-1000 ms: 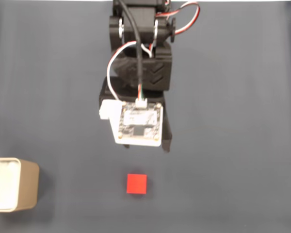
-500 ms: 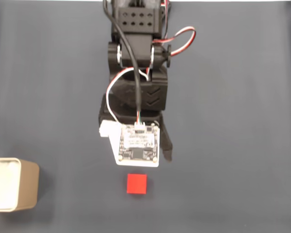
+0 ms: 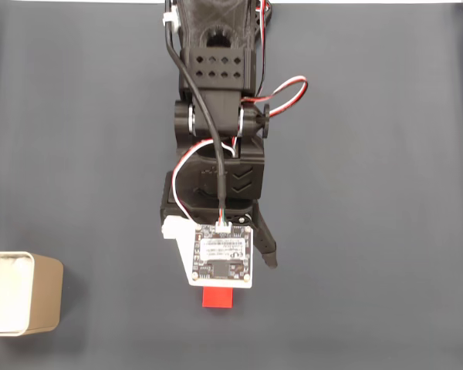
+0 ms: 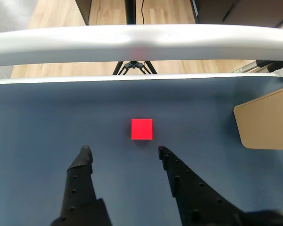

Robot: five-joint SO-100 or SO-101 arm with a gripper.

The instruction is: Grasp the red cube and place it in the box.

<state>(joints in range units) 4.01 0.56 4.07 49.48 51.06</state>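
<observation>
From the fixed view my wrist's circuit board (image 3: 222, 257) covers the top half of the red cube (image 3: 217, 297), and the box (image 3: 23, 294) is cut off at the left edge. In the wrist view the cube (image 4: 142, 129) sits flat on the dark tabletop (image 4: 47, 117), square to the camera, so there's no long axis. It's just ahead of my claw (image 4: 123, 150), whose fingers are spread wide with nothing between them. The box (image 4: 266, 123) runs off the right side.
</observation>
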